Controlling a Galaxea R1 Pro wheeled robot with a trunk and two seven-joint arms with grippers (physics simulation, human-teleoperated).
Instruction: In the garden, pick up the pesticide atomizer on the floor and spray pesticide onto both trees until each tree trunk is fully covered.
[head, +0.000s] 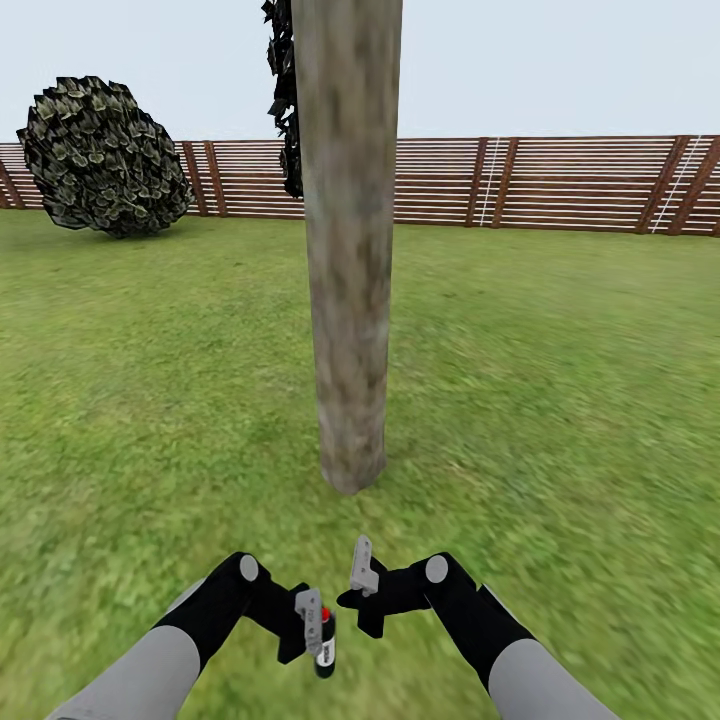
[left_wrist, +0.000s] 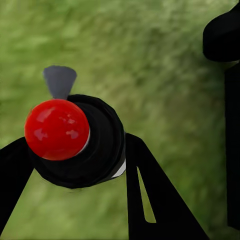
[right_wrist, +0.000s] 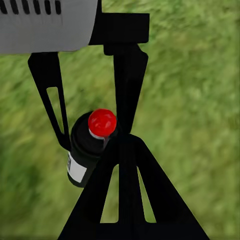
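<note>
Head view puts the pesticide atomizer (head: 325, 645) low at the near edge of the lawn (head: 560, 400), pinched between the fingers of the left gripper (head: 312, 622), its red top uppermost. From the left wrist the bottle (left_wrist: 80, 142) sits between the two dark fingers (left_wrist: 155, 200), which close against its sides. The right wrist looks across at the same bottle (right_wrist: 90, 147) held in the other arm's jaws. The right gripper (head: 362, 578) holds nothing; its fingers appear drawn together, though I cannot tell for certain.

Just ahead stands the tree trunk (head: 348, 250), pale and mottled, rising out of the grass in the middle of the lawn. My judgement: pick-up is done and the spraying of this trunk is the step in hand. The next move calls for lifting the bottle and aiming its nozzle at the bark, then working up and around.

Open grass lies on both sides of the trunk, giving room to circle. A dark bush (head: 105, 155) stands at the far left by the wooden fence (head: 560, 185) that bounds the far edge.
</note>
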